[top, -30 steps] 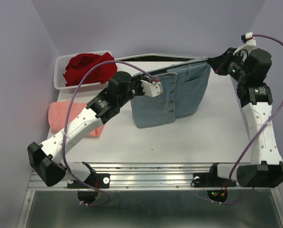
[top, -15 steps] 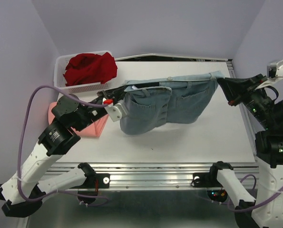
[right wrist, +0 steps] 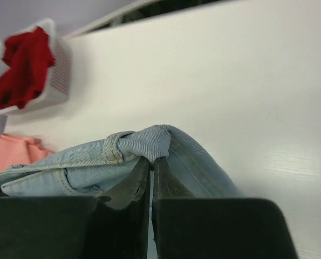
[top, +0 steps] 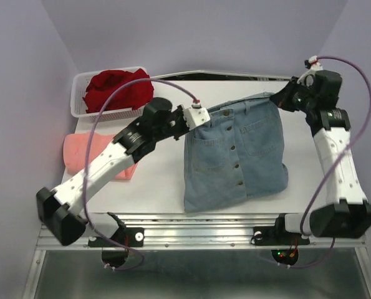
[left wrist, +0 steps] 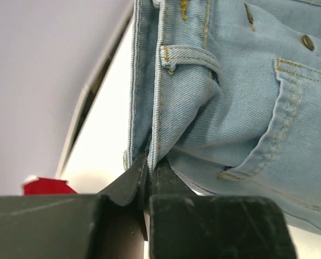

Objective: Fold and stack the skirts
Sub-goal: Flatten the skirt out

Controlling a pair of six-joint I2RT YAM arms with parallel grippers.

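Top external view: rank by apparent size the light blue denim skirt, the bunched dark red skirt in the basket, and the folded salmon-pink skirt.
Largest: light blue denim skirt.
Then, unranked: bunched dark red skirt and folded salmon-pink skirt look alike, and the left arm hides part of the pink one.

The white tabletop (top: 154, 180) in front of me fills the middle of the overhead view. At its upper left corner stands a white mesh basket (top: 79, 99). Just below that, at the left edge, a salmon-pink skirt (top: 79, 148) lies flat, partly hidden. Right of centre a blue denim skirt (top: 235, 162) is held up by the waistband in both grippers, button side facing the camera, with its hem resting near the lower edge.
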